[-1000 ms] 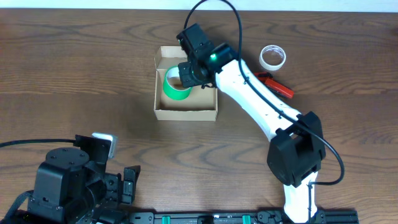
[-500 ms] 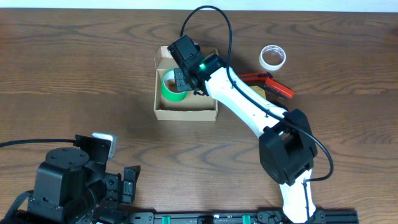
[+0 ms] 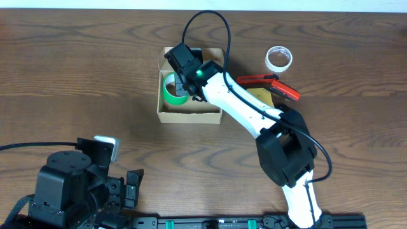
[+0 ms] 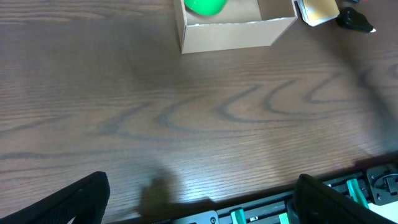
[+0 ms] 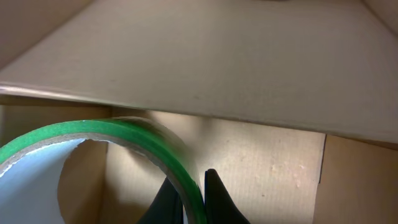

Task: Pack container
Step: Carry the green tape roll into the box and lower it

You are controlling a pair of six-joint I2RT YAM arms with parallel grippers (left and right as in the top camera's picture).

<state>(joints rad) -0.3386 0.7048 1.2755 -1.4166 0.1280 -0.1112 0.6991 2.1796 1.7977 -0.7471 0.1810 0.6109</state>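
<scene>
- Right pincer [image 5: 191, 194] clamped the green tape roll [image 5: 112, 127] inside the container [image 3: 189, 115], roll partly cut off
- Left pincer [image 4: 205, 202] gaped wide over the table [image 4: 186, 124], fingers cropped

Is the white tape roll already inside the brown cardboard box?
No, the white tape roll lies on the wooden table, apart from the brown cardboard box.

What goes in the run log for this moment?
right gripper: shut on green tape roll, inside box | left gripper: open, empty | outside box: white tape roll, red-handled tool
</scene>
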